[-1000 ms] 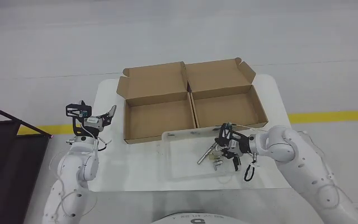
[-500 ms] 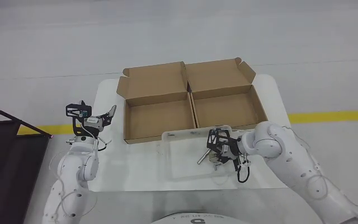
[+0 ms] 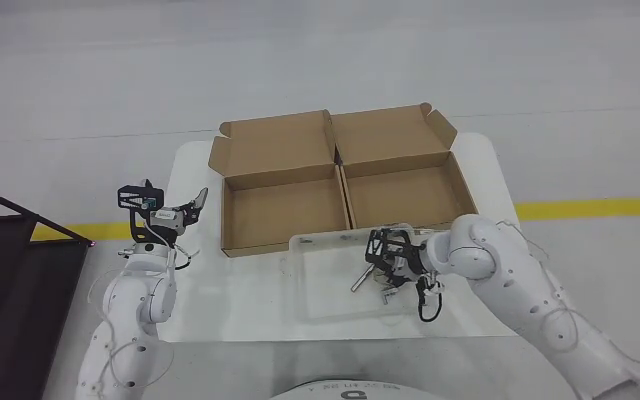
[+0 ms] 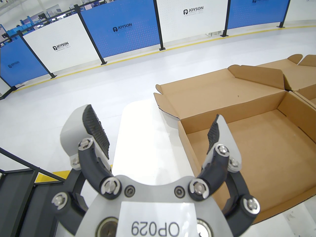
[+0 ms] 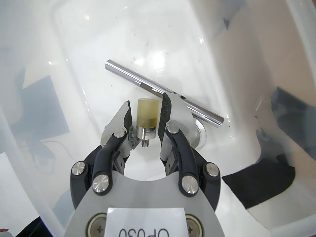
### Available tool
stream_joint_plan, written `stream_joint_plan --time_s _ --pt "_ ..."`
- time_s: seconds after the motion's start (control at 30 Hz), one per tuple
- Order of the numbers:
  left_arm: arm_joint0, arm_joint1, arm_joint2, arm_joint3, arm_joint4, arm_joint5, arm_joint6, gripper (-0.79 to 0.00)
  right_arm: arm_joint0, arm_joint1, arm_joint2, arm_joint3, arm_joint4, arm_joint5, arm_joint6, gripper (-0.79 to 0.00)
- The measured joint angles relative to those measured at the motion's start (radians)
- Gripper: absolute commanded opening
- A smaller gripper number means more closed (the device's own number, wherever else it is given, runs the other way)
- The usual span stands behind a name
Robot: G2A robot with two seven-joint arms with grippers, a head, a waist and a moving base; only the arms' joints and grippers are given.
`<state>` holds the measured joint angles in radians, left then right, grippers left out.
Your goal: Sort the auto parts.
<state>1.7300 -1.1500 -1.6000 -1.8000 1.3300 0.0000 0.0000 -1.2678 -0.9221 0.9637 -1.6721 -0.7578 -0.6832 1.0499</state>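
Note:
Inside the clear plastic bin [image 3: 320,300], my right gripper [image 3: 378,262] hangs low over a small pile of parts. In the right wrist view its fingers [image 5: 165,110] straddle a yellowish rubber bumper with a threaded metal stud [image 5: 147,114], with a small gap on either side, so the right gripper [image 5: 147,109] is open. Just beyond the bumper lies a steel rod [image 5: 128,72], also seen from the top [image 3: 360,278]. A metal disc [image 5: 200,131] sits partly hidden behind one finger. My left gripper [image 4: 153,129] is open and empty above the table's left edge [image 3: 165,215].
Two open cardboard boxes stand side by side behind the bin, the left one [image 3: 283,213] and the right one [image 3: 410,195], both with nothing inside. The bin's walls [image 5: 284,25] rise close around the right gripper. Bare white table [image 3: 240,290] lies left of the bin.
My right gripper has come down over the parts, ending astride the bumper. The left arm has not moved.

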Motion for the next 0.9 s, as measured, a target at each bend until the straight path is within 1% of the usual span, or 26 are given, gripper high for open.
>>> stream_joint_plan --time_s 0.03,0.1,0.13,0.23,0.3,0.37,0.5,0.6,0.83,0.9 --pt "0.000 0.000 0.000 0.000 0.000 0.000 0.000 0.000 0.007 -0.003 -0.012 0.002 -0.015 0.009 -0.004 -0.545" --pt "0.000 0.000 0.000 0.000 0.000 0.000 0.000 0.000 0.017 -0.007 -0.030 0.009 -0.026 0.014 -0.006 -0.619" --pt "0.000 0.000 0.000 0.000 0.000 0.000 0.000 0.000 0.025 -0.009 -0.041 0.015 -0.026 0.016 -0.003 -0.634" --pt "0.000 0.000 0.000 0.000 0.000 0.000 0.000 0.000 0.046 -0.015 -0.066 0.034 -0.026 0.026 0.008 -0.634" --pt "0.000 0.000 0.000 0.000 0.000 0.000 0.000 0.000 0.059 -0.019 -0.080 0.043 -0.025 0.027 0.010 -0.650" --pt "0.000 0.000 0.000 0.000 0.000 0.000 0.000 0.000 0.071 -0.023 -0.094 0.050 -0.020 0.020 0.008 -0.785" --pt "0.000 0.000 0.000 0.000 0.000 0.000 0.000 0.000 0.088 -0.025 -0.098 0.050 -0.010 0.003 -0.022 -0.785" --pt "0.000 0.000 0.000 0.000 0.000 0.000 0.000 0.000 0.090 -0.021 -0.080 0.043 0.000 -0.015 -0.070 -0.785" --pt "0.000 0.000 0.000 0.000 0.000 0.000 0.000 0.000 0.045 0.002 0.005 0.006 0.039 -0.097 -0.206 -0.785" --pt "0.000 0.000 0.000 0.000 0.000 0.000 0.000 0.000 0.031 0.007 0.023 0.003 0.037 -0.100 -0.227 -0.785"
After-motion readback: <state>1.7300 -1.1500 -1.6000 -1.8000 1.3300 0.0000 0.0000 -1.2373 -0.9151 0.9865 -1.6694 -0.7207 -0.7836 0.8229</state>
